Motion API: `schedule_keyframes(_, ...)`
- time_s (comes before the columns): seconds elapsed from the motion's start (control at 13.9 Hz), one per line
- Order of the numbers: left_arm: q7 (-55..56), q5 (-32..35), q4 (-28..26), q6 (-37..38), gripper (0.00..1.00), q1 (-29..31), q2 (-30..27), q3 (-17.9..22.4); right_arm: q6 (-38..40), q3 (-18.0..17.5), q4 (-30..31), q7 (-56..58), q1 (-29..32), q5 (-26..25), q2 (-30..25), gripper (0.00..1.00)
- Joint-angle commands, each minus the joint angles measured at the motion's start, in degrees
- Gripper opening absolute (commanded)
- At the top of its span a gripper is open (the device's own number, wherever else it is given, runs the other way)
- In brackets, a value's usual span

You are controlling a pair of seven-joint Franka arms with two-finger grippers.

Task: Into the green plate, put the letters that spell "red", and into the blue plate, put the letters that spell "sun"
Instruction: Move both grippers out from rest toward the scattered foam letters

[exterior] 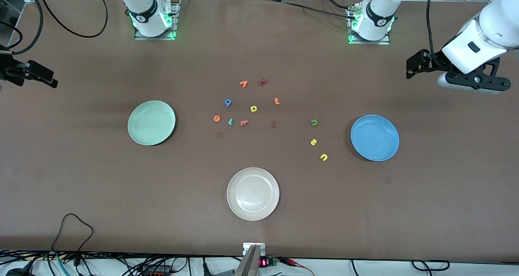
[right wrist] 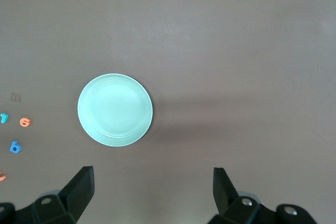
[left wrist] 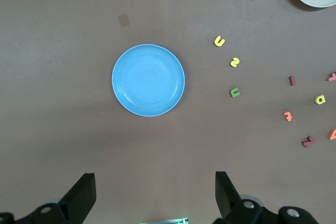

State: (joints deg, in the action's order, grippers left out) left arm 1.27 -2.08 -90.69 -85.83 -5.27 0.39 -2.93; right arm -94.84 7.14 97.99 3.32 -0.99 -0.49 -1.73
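Tiny, light foam letters: orange "e" (exterior: 216,118), blue "d" (exterior: 228,102), teal "r" (exterior: 230,121) beside green plate (exterior: 140,136). Best pinched flat across thin edges. Left gripper (left wrist: 155,195) and right gripper (right wrist: 152,192) both wide open, empty, high above the table.

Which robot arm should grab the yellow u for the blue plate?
The left arm. Its open tool hangs at the blue plate's end of the table, and the yellow u lies beside that plate.
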Motion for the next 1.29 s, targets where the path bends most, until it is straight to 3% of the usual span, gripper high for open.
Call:
schedule_keyframes(0.0,0.58,1.29,2.27,1.45,1.00,-0.44,1.11,0.03,0.88,-0.11,1.05,0.63,0.29,-0.65,-2.56,1.00)
schedule_keyframes(0.29,0.58,1.29,2.19,1.45,1.00,-0.44,1.11,0.03,0.62,0.07,0.79,0.81,0.47,-0.48,-1.97,1.00)
schedule_keyframes(0.65,0.66,1.03,2.27,4.34,1.00,-0.53,4.44,0.03,-2.28,-0.29,0.71,-0.06,-3.22,-0.12,4.61,1.00)
schedule_keyframes(0.86,0.49,0.67,2.27,4.88,1.00,-1.49,5.76,-0.67,-5.08,-0.37,0.71,-1.03,-10.06,0.75,9.18,1.00)
schedule_keyframes(1.22,-2.68,0.32,5.24,2.08,1.00,-1.67,14.79,-0.76,-13.60,-0.37,0.71,-8.22,-21.58,2.86,17.97,1.00)
